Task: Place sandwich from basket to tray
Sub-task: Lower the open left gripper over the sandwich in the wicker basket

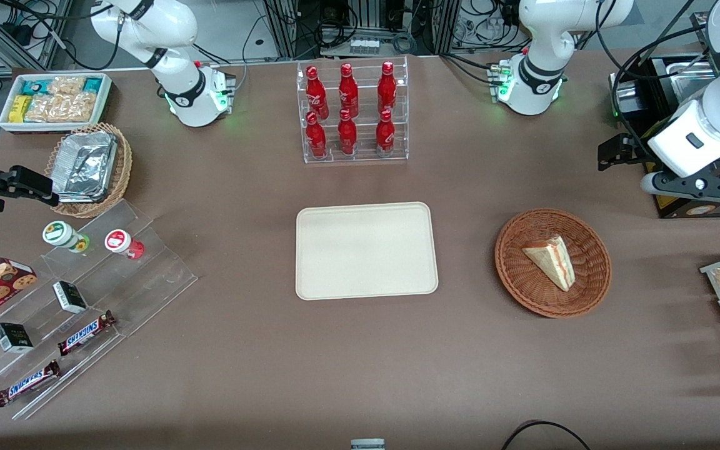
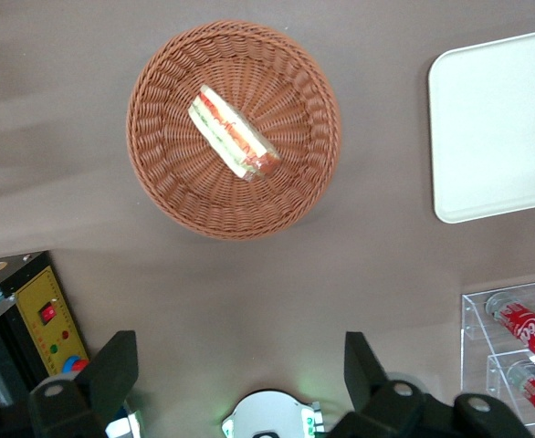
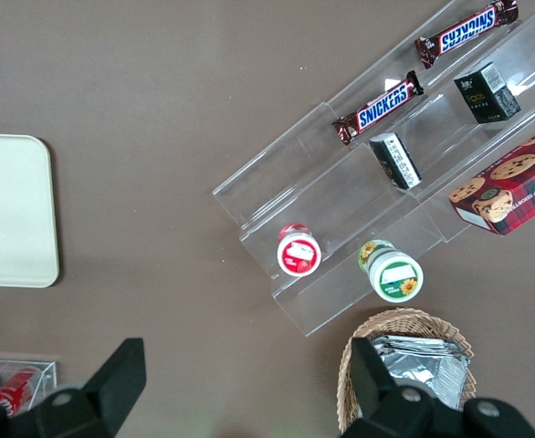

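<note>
**A:** Front view first. Where does the sandwich (image 1: 551, 260) lie from the working arm?

**B:** It rests in the basket (image 1: 591, 289), a round, shallow bowl of reddish-brown wicker. The gripper (image 1: 610, 152) hangs high at the working arm's end of the table, farther from the front camera than the basket and well apart from it. To reach the wedge it would have to travel toward the camera and down. The cream tray (image 1: 366, 250), flat with rounded corners and a low rim, sits beside the basket toward the parked arm's end, bare.

**A:** And its long axis?

**B:** A pale triangular wedge, running diagonally across the basket, with the striped filling edge turned toward the working arm's end.

**A:** Now the left wrist view.

**B:** The gripper (image 2: 240, 374) looks straight down, its two dark fingers (image 2: 114, 370) spread wide apart with nothing between them. The sandwich (image 2: 234, 132) shows its cut face: red, orange and green layers between soft bread. It lies slantwise to the line between the fingertips, so I judge the wrist needs some turning before closing across the narrow width. Coarse weave underneath, soft bread on top; a light squeeze seems wise.

**A:** Right wrist view?

**B:** One end of the tray (image 3: 12, 210) and the rack of snacks, no sandwich.
</note>
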Tool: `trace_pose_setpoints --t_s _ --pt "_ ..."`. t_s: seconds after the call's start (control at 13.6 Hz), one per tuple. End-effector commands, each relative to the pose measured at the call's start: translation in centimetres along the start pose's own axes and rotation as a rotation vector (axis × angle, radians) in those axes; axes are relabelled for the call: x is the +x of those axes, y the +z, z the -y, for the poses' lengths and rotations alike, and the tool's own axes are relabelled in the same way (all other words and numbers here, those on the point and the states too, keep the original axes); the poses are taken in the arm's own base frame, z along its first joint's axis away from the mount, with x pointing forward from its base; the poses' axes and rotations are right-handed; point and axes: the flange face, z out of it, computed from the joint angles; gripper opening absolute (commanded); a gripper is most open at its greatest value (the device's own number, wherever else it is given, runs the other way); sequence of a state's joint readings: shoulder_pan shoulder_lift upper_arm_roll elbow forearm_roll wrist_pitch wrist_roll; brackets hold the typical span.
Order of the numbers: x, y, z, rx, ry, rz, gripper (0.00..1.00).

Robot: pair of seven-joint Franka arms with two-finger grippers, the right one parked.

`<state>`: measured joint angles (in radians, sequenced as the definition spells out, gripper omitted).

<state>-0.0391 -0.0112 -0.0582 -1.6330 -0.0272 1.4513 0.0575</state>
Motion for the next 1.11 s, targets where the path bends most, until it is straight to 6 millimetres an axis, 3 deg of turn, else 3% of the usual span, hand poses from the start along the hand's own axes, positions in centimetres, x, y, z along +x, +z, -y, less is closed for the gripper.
trace_pose_setpoints --t_s 0.0,0.3,1.03 --pt "0.9 -0.7 0.1 -0.014 -0.036 -0.044 1.0" --pt "2.4 2.2 0.6 0.001 -0.074 -0.056 1.0" --pt "7.0 15.2 1.8 0.02 -0.101 -0.029 1.0"
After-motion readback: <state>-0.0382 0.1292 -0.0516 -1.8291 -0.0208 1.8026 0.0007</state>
